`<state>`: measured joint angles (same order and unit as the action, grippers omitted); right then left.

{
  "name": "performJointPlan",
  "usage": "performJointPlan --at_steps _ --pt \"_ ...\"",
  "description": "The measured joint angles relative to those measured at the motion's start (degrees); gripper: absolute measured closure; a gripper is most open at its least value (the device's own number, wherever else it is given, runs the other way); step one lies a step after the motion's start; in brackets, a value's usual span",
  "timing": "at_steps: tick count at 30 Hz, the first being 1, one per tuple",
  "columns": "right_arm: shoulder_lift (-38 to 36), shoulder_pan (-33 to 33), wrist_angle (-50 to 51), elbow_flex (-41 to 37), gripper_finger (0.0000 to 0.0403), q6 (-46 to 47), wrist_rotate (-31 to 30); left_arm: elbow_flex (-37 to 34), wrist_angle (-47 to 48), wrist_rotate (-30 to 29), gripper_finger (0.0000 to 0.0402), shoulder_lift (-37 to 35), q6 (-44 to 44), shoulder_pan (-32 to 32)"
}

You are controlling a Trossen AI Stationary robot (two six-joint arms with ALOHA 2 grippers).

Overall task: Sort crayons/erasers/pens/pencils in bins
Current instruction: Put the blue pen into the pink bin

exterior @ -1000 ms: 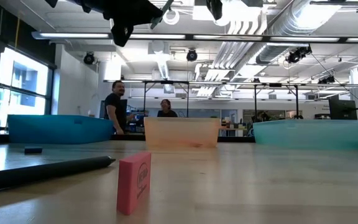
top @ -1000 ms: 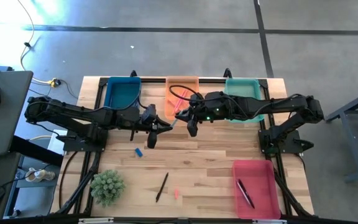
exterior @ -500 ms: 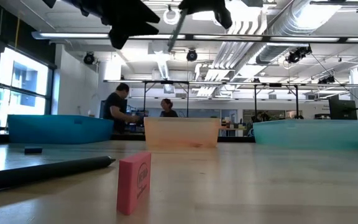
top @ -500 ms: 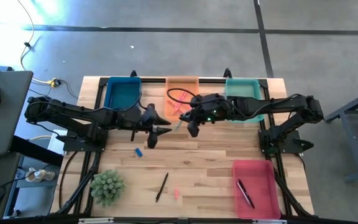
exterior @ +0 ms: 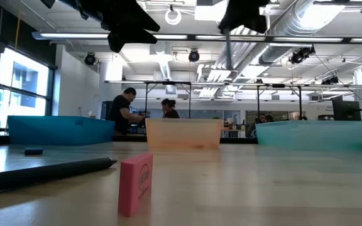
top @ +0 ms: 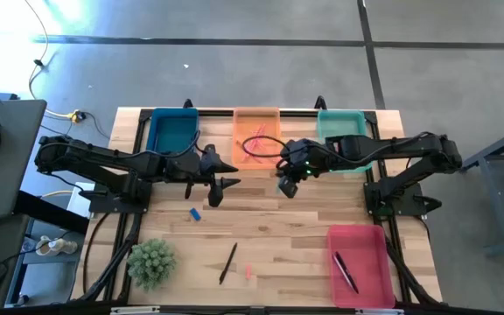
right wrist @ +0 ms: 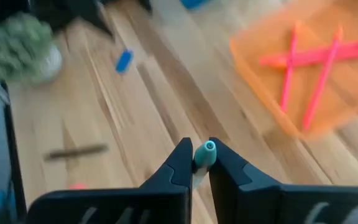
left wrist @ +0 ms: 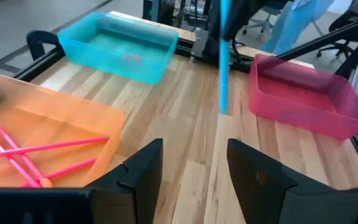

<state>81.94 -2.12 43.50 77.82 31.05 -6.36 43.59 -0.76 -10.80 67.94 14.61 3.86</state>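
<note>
A light-blue stick hangs upright over the table's middle, with my right gripper shut on its upper end. My left gripper stands open to the left of it, above the table, with nothing between its fingers. The orange bin at the back holds pink sticks. The dark blue bin and the teal bin flank it. The red-pink bin at the near right holds a dark pen. A black pen, a pink eraser and a blue eraser lie on the table. My right gripper pinches the light-blue stick between its two fingers just below its top end, which pokes out between the fingertips. The fingers slant down from the table's right. The stick hangs upright below them, clear of the table.
A small green plant stands at the near left corner. Bare wood lies between the back bins and the loose things near the front. People stand in the room behind the table.
My left gripper has opened and let go of the light-blue stick. My right gripper has carried the stick toward the table's right edge and tipped downward. The stick has swung from slanting to upright.
</note>
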Motion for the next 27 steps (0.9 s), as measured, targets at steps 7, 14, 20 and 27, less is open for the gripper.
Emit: performJointPlan --at_steps 7,14,20,27 --pt "-3.61 -3.74 11.09 0.0 0.0392 1.24 -0.95 0.0 0.14 -0.41 0.0239 0.0 -1.42 0.0" --pt "-8.73 -10.62 21.34 0.0 0.0392 4.53 -2.78 0.0 1.89 -1.53 0.0239 0.02 -0.44 -0.02" --pt "-13.31 -17.07 27.18 0.0 0.0392 9.3 -9.4 0.0 4.42 -6.99 0.0239 0.03 5.09 -0.02" --pt "-17.16 -24.96 33.5 0.0 0.0392 17.1 -12.13 0.0 6.84 -10.26 0.0239 0.04 11.6 -0.08"
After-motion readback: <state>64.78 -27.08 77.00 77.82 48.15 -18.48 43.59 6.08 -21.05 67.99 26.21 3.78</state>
